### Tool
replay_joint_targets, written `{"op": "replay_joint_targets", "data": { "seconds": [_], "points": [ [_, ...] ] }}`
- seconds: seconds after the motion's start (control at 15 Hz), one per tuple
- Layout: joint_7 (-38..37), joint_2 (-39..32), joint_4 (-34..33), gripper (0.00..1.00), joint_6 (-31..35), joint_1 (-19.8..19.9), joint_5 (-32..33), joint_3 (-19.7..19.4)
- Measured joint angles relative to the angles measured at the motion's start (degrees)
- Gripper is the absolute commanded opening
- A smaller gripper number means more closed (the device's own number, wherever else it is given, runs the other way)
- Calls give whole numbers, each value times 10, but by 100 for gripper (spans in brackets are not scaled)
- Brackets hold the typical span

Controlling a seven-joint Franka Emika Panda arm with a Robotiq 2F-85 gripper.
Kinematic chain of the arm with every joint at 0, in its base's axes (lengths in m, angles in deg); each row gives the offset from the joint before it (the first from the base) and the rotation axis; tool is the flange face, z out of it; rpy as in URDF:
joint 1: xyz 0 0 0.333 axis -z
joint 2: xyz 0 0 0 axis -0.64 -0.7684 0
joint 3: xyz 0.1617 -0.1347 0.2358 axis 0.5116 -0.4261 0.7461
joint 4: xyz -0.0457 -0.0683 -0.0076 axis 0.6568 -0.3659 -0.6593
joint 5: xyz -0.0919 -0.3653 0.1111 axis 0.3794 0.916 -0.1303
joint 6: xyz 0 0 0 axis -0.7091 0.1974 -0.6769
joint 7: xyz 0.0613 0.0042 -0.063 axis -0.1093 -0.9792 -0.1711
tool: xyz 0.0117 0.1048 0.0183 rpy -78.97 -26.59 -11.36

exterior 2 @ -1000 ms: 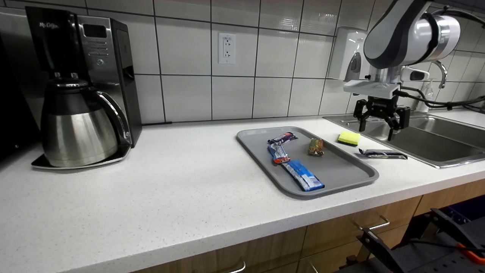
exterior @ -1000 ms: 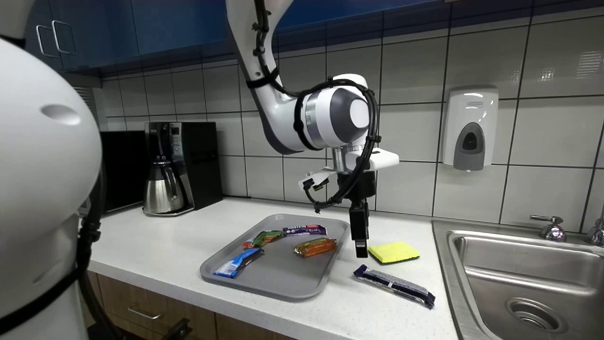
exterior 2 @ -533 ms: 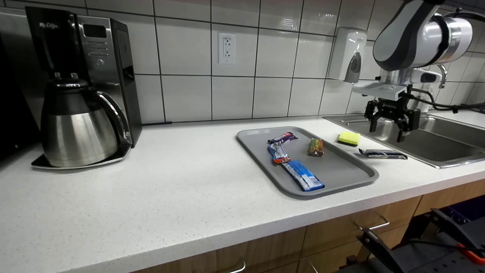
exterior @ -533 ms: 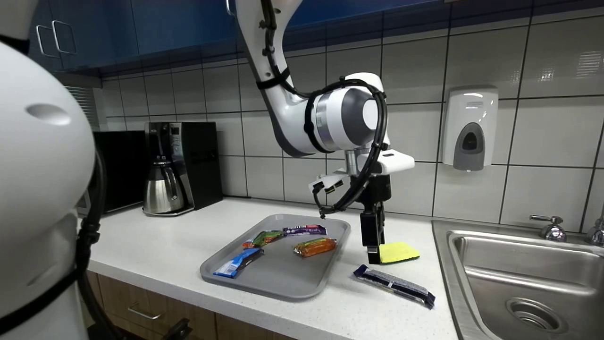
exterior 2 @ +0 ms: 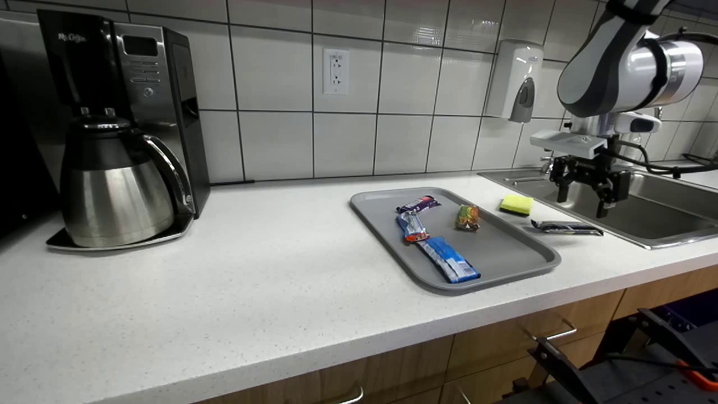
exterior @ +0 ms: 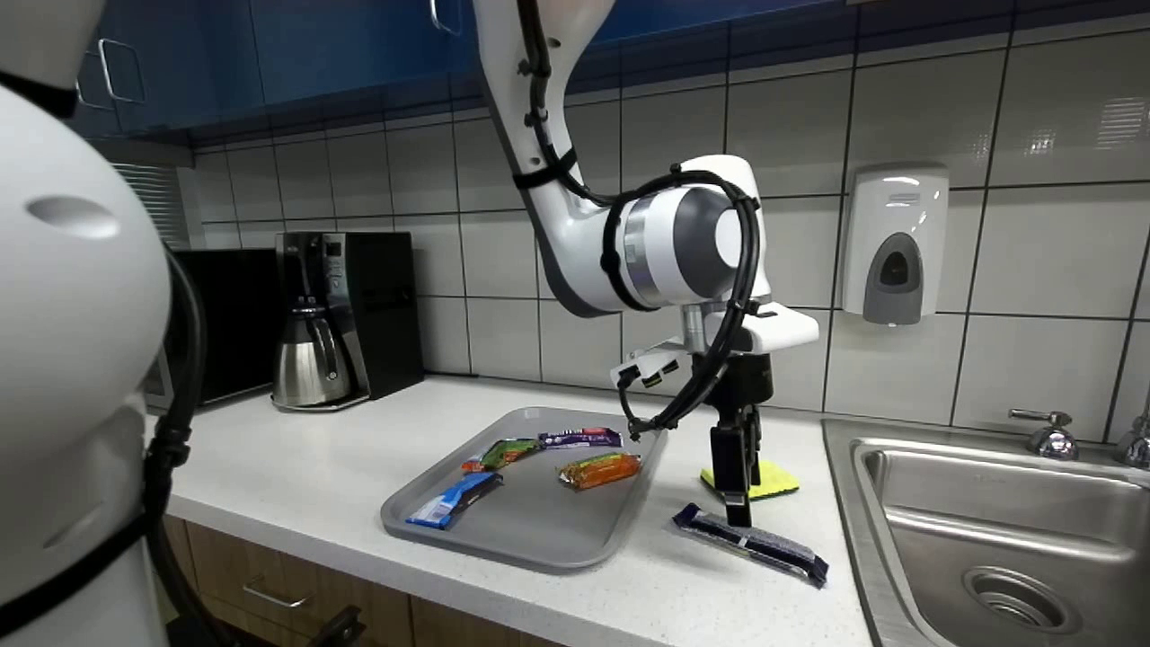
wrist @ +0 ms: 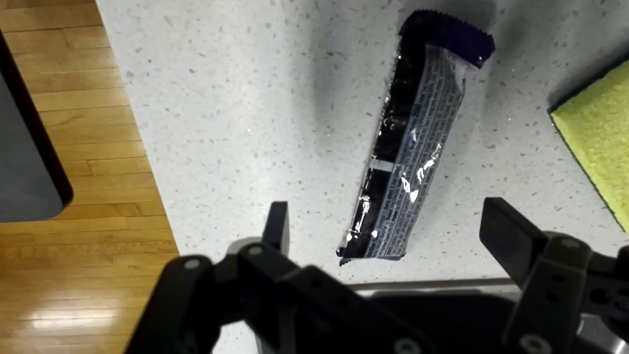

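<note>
My gripper [wrist: 386, 222] is open and empty, pointing down above a dark navy wrapped bar [wrist: 413, 147] on the white counter. In the wrist view the bar's near end lies between the spread fingers [wrist: 278, 223], apart from both. The gripper [exterior: 747, 501] is just behind and over the bar [exterior: 764, 546] in an exterior view; the gripper [exterior 2: 582, 205] also shows above the bar [exterior 2: 566, 228] in an exterior view. A yellow sponge [wrist: 599, 137] with a dark underside lies beside the bar; the gripper partly hides the sponge [exterior: 778, 483] in an exterior view.
A grey tray [exterior: 539, 539] holds a blue bar [exterior: 449, 503], an orange bar [exterior: 600, 470], a purple bar [exterior: 580, 438] and a green-red wrapper [exterior: 499, 454]. A steel sink [exterior: 849, 512] borders the counter beyond the bar. A coffee maker [exterior 2: 154, 73] and a soap dispenser [exterior: 896, 243] stand near the wall.
The arm and gripper have moved toward the sink and lowered, from beside the sponge to over the navy bar. The gripper stays open. The bar, sponge and tray have not moved.
</note>
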Motion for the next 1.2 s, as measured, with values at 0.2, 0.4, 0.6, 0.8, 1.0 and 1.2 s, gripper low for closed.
{"op": "replay_joint_targets", "data": {
  "seconds": [0.2, 0.4, 0.6, 0.8, 1.0, 1.2],
  "points": [
    [0, -22, -12, 100, 6, 0, -4, 0],
    [0, -45, -21, 100, 15, 0, -12, 0],
    [0, -65, -32, 100, 22, 0, -20, -1],
    [0, -82, -42, 100, 25, -2, -26, -2],
    [0, -93, -46, 100, 29, -7, -28, -4],
    [0, -101, -46, 100, 32, -16, -29, -7]
  ]
}}
